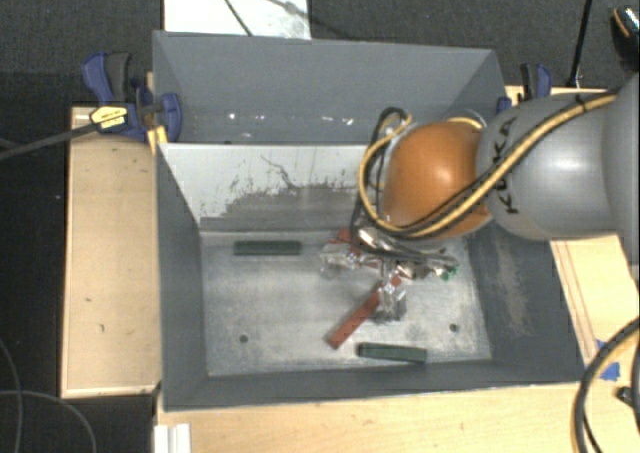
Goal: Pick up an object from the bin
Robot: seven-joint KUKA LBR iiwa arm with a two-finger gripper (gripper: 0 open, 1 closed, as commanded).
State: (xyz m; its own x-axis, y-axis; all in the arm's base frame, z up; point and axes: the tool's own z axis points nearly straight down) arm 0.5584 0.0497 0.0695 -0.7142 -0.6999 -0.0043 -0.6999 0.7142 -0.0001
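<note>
The orange cover (430,186) and looped cables (372,176) on the wrist hid much of the gripper (392,299) from above, so I could not tell whether it was spread or pressed together. Its metal parts showed below the cover, low over the right half of the bin's floor, at the upper end of a red-brown stick (350,326). That end ran in under the gripper and was hard to make out, and contact could not be judged. The rest of the stick lay flat, slanting toward the front left. The grey bin (180,271) held two more things. A dark green bar (267,248) lay level near the back wall, well apart from the gripper. A second dark green bar (392,352) lay by the front wall, just beside the stick's lower end. The arm (560,176) covered the bin's right rear corner.
</note>
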